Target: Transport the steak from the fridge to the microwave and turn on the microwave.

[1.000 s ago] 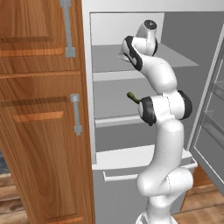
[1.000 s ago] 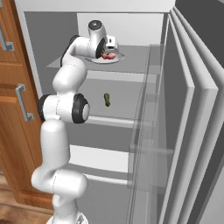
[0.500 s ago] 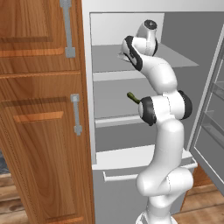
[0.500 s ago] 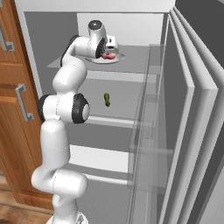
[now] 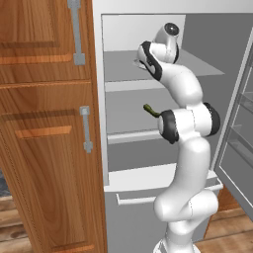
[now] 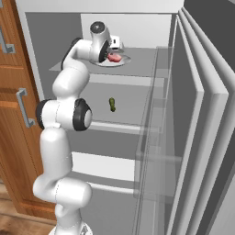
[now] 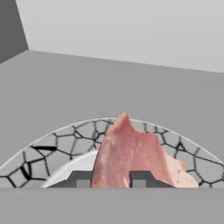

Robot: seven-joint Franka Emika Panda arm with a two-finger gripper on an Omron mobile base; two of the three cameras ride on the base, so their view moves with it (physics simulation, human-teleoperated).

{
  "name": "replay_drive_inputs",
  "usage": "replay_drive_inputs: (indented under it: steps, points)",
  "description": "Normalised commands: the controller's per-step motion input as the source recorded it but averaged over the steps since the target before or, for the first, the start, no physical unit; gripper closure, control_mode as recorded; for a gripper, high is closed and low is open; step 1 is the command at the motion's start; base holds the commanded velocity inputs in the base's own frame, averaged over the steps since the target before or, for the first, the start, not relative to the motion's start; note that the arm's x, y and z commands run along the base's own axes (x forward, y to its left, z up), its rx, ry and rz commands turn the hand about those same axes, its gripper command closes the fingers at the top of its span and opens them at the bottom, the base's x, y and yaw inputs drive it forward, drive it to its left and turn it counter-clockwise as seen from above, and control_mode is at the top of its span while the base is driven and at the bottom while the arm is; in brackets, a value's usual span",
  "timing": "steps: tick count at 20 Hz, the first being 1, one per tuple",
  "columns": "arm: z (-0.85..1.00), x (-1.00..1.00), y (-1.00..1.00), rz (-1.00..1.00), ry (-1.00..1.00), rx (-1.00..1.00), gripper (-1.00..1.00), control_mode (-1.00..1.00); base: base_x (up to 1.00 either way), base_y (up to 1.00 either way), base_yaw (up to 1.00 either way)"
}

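Looking along the gripper [image 7: 111, 180], I see its two dark fingertips [image 7: 81, 178] set close on either side of the steak [image 7: 131, 155], so I take it as a narrow grip on the meat. The steak lies on a plate [image 7: 52, 146] with a cracked grey pattern, on the top shelf of the fridge [image 6: 137, 27]. From the right base camera I see a small green pickle [image 6: 112, 104] on the shelf below, and the fridge door [image 6: 197, 137] stands open on the right.

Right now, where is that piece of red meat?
The steak lies on a crackle-patterned plate on the fridge's upper shelf, between the gripper's fingertips; the green pickle sits one shelf lower.
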Motion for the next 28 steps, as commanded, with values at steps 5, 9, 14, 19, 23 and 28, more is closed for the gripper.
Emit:
replay_drive_inputs:
  steps: [5, 9, 14, 19, 23, 28]
  points:
    - [-0.18, 0.0, 0.0, 0.0, -0.12, 0.01, 1.0, -1.0, 0.0, 0.0, 0.0]
    - [-0.05, 0.0, -0.03, 0.0, -0.07, 0.01, 1.0, -1.0, 0.0, 0.0, 0.0]
    - [0.0, 0.0, -0.04, 0.0, -0.05, 0.02, 1.0, -1.0, 0.0, 0.0, 0.0]
    - [0.0, -0.01, 0.0, 0.0, -0.06, 0.03, 1.0, -1.0, 0.0, 0.0, 0.0]
    - [0.0, 0.0, -0.02, 0.0, -0.03, 0.03, 1.0, -1.0, 0.0, 0.0, 0.0]
    - [0.0, -0.11, -0.03, 0.0, -0.03, 0.05, 1.0, -1.0, 0.0, 0.0, 0.0]
